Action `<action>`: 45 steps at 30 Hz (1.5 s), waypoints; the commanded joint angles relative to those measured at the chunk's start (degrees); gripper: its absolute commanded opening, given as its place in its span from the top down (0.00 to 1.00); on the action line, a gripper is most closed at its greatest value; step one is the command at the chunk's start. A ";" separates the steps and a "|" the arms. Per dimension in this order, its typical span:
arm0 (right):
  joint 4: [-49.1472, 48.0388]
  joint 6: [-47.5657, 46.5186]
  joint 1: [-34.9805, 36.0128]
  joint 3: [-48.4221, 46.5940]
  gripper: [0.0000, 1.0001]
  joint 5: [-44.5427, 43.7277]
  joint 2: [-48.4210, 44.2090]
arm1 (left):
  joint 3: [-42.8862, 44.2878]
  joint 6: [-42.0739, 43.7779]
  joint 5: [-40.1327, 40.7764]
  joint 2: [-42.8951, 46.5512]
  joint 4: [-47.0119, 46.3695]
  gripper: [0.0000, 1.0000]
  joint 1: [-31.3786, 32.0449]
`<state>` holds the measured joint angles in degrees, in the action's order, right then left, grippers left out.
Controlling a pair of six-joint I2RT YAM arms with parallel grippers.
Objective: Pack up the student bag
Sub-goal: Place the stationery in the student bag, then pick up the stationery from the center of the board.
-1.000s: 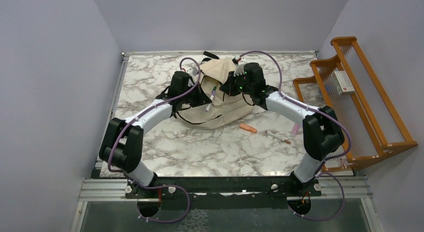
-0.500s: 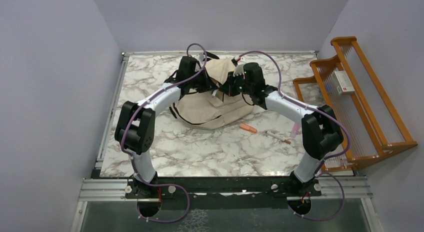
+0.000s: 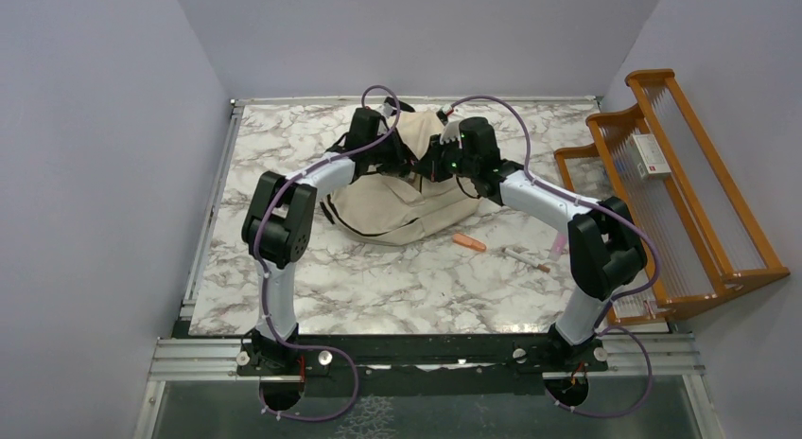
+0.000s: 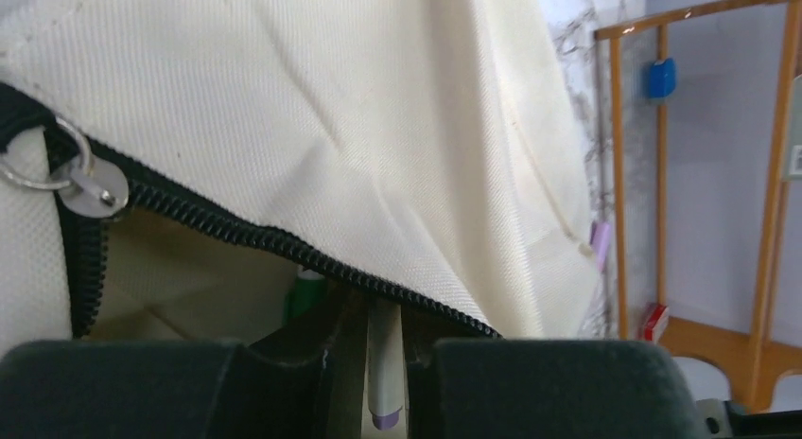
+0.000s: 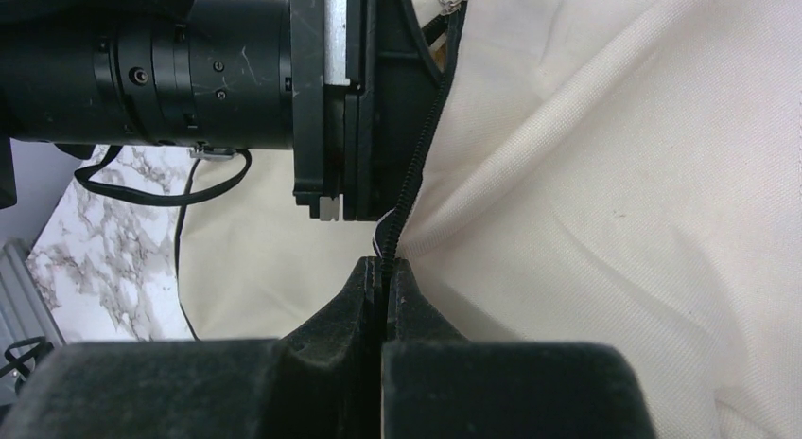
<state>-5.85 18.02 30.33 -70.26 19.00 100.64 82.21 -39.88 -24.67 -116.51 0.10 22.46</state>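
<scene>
I see the marble table [image 3: 397, 278] filling the overhead view, with a wooden rack [image 3: 700, 202] standing off its edge at 3 o'clock. The student bag [image 3: 416, 207] lies slumped on the table toward 12 o'clock from the centre, beige cloth up, and a black strap shows at its 12 o'clock end.

My left arm [image 3: 284, 212] reaches up to the bag from 7 o'clock and my right arm [image 3: 558, 202] from 4 o'clock. Their wrists meet over the top of the bag.

The right gripper [image 5: 382, 269] has its fingers pressed together on the black zipper edge of the bag, with the cloth pulled taut from the pinch. In that wrist view, the left arm's wrist housing sits at 11 o'clock, hard against the same edge.

The left gripper [image 4: 383, 311] is at the bag's mouth, just under the zipper [image 4: 236, 233]. A white pen [image 4: 384, 382] with a purple end stands between its fingers, which sit close on either side. I cannot tell whether they are pinching the pen or just flanking it. At 10 o'clock from the pen, a green marker [image 4: 305, 292] shows inside the opening.

On the bare table at 4 o'clock from the bag lies an orange marker [image 3: 468, 242]. Another pen [image 3: 526, 260] lies a little further out the same way, apart from it. The metal zipper pull [image 4: 95, 188] with its ring hangs at the 9 o'clock end of the zipper in the left wrist view.
</scene>
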 commanded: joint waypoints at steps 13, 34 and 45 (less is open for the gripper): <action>-0.79 0.88 0.29 -0.77 0.99 2.46 -0.18 | 0.50 4.54 0.61 3.78 1.20 0.55 -0.35; 2.43 0.39 0.13 -6.37 1.00 1.48 3.25 | -29.06 17.26 5.03 33.11 -7.59 0.55 3.19; 12.47 -4.95 -3.16 -20.14 1.00 4.06 11.74 | -40.08 33.05 1.91 38.50 -24.04 0.53 16.42</action>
<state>3.97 15.81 28.84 -85.89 21.34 110.21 43.00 -17.52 -19.79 -78.94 -15.03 34.39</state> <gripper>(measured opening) 0.030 0.472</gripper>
